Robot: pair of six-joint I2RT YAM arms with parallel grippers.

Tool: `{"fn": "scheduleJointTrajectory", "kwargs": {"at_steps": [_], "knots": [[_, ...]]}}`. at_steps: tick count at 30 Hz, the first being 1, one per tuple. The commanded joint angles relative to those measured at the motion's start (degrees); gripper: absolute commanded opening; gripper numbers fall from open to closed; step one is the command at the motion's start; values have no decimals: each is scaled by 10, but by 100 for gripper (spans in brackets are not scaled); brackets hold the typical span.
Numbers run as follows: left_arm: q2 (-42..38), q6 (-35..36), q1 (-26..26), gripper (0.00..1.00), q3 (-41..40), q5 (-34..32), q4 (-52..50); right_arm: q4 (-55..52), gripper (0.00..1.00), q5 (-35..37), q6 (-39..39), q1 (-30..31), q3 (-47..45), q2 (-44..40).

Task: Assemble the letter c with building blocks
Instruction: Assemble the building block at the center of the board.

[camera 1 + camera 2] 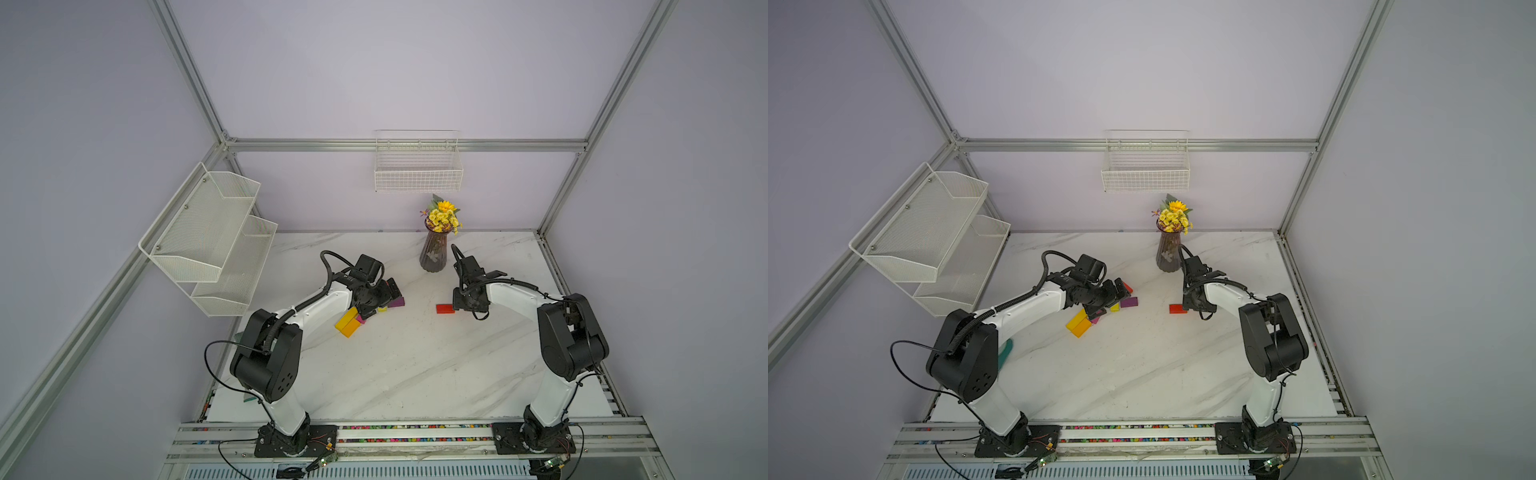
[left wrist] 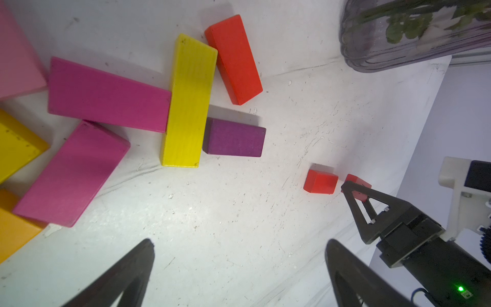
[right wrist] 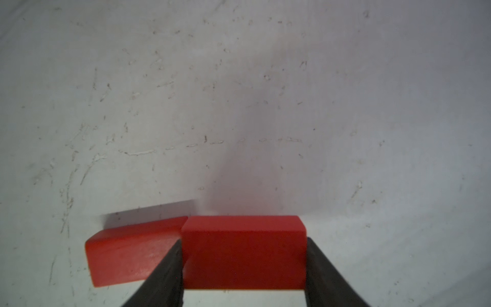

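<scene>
Building blocks [image 1: 397,302] mostly bunched in a loose heap left of the vase [image 1: 434,253] and nearer the arm bases, not yet sorted into any letter shape. At the end of the heap farthest from the vase, two long yellow blocks [image 1: 348,323] lying side by side. Closer to the vase, in the left wrist view, a magenta block [image 2: 109,94] butted against a yellow block [image 2: 190,101], with a purple block [image 2: 235,138] close against its vase-facing side and an orange-red block [image 2: 233,59] just beside. Left gripper [image 2: 240,243] poised over the heap's vase-side edge, jaws spread wide and empty, probably ready to pick the next piece. Further right, in front of the vase and well apart from the heap, a lone red block [image 1: 444,308] flat on the table [image 1: 395,374], seemingly the first piece of the C. Right gripper [image 3: 243,240] clamped across a second red block [image 3: 243,263], corner just beside the first one's end, likely to lengthen that stroke. Hard to judge: contact between the two red blocks, and between the held one and the table. Much of the heap hidden under the left wrist in both top views; held block covered there by the right gripper; pink block [image 2: 16,53] and orange block [image 2: 13,234] cut off at the edge of the left wrist view.
</scene>
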Motion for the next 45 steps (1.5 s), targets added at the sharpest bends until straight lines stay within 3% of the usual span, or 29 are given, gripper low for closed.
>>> {"fn": "scheduleJointTrajectory", "kwargs": {"at_steps": [1,33,45], "knots": [[7,-2,0,100,25,8,-1,15,51,20,11,-11,-5,6],[58,16,-1,100,84,23,-13,28,59,-9,27,-12,-28,20],[49,16,0,100,74,20,-10,27,75,-10,37,-12,-33,10]]}}
